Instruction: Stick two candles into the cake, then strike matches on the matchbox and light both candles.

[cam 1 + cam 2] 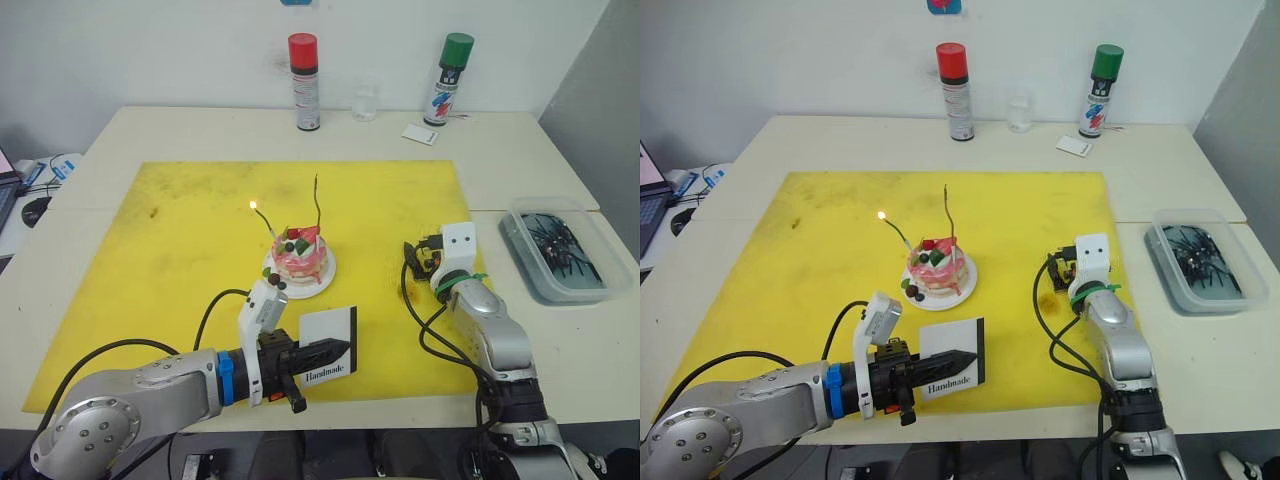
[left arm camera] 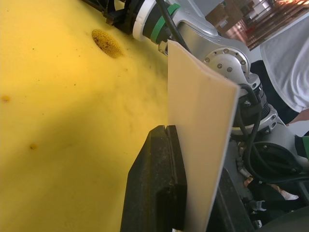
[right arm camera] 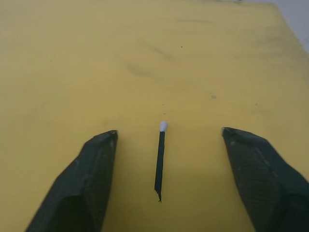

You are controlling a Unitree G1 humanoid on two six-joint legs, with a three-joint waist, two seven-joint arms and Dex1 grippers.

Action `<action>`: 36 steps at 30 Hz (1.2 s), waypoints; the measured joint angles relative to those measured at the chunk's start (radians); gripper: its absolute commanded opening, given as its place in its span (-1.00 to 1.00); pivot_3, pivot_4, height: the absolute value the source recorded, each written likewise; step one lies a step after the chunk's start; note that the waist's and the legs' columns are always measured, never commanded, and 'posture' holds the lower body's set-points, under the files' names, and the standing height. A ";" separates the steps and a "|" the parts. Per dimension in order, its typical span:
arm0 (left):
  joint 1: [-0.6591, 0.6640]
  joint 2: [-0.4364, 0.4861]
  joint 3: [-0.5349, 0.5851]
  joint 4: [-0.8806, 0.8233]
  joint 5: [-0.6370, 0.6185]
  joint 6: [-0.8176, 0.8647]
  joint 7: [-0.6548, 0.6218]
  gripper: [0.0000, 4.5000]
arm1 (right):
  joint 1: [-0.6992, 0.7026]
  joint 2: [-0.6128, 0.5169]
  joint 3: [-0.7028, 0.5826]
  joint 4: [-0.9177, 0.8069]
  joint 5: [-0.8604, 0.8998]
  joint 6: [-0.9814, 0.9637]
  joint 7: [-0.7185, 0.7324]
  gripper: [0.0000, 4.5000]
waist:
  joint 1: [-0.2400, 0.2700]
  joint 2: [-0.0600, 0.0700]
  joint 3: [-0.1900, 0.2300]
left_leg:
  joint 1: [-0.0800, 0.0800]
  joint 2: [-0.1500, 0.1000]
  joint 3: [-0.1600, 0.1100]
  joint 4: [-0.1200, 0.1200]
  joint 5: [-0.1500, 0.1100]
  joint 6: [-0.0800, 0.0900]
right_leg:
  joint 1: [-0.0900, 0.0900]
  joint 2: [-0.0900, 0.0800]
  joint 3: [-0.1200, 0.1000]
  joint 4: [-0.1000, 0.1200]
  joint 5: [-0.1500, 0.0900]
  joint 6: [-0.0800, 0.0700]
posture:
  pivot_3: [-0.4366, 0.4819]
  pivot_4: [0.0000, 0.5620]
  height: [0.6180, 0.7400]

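Note:
The pink cake on its white plate stands mid-mat. Two thin candles are stuck in it: one leans left with a small flame at its tip, the other stands upright and unlit. In front of the cake, my left gripper is shut on the white "Handmade" matchbox, held on edge; the box is pinched between the black fingers. To the right of the cake, my right gripper is open just above the mat. A dark, white-tipped match lies between its fingers, untouched.
A yellow mat covers the table. At the back stand a red-capped spray can, a small glass, a green-capped spray can and a white card. A clear tub of dark sticks sits at the right.

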 measured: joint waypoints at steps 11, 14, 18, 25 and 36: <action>0.003 -0.002 0.000 0.000 0.021 0.000 -0.003 -1.00 | 0.037 -0.034 0.056 -0.062 -0.021 0.020 0.033 -0.99 | 0.000 0.000 0.000 | 0.000 0.000 0.000 0.000 0.000 0.000 | 0.000 0.000 0.000 0.000 0.000 0.000 | -0.05 -0.47 1.00; 0.002 -0.007 -0.001 0.000 0.025 0.000 -0.003 -1.00 | 0.037 -0.061 0.056 -0.079 -0.014 0.042 0.068 -0.99 | 0.001 0.000 0.000 | 0.000 0.000 0.000 0.000 0.000 0.000 | 0.000 0.000 0.000 0.000 0.000 0.000 | -0.05 -0.47 1.00; -0.003 -0.012 -0.001 0.005 0.032 -0.001 -0.003 -1.00 | 0.027 -0.182 0.034 -0.140 0.074 0.090 0.227 -0.99 | 0.003 0.000 0.000 | 0.000 0.000 0.001 0.000 0.000 0.000 | 0.000 -0.001 0.000 0.000 0.000 0.000 | -0.05 -0.47 1.00; -0.053 -0.034 0.011 0.091 -0.018 -0.002 -0.003 -1.00 | -0.051 -0.627 0.022 -0.391 0.310 0.040 0.810 -0.99 | 0.010 0.000 0.000 | 0.000 0.001 -0.003 0.000 0.000 0.000 | 0.001 0.001 -0.002 -0.001 -0.001 -0.001 | -0.05 -0.47 1.00; -0.153 -0.051 0.018 0.165 -0.098 0.003 0.026 -1.00 | -0.061 -0.634 0.172 -0.560 0.321 0.003 0.886 -0.99 | 0.016 0.000 0.001 | 0.000 0.000 -0.003 0.001 0.000 0.000 | 0.001 -0.001 -0.001 -0.001 0.000 0.001 | -0.05 -0.47 1.00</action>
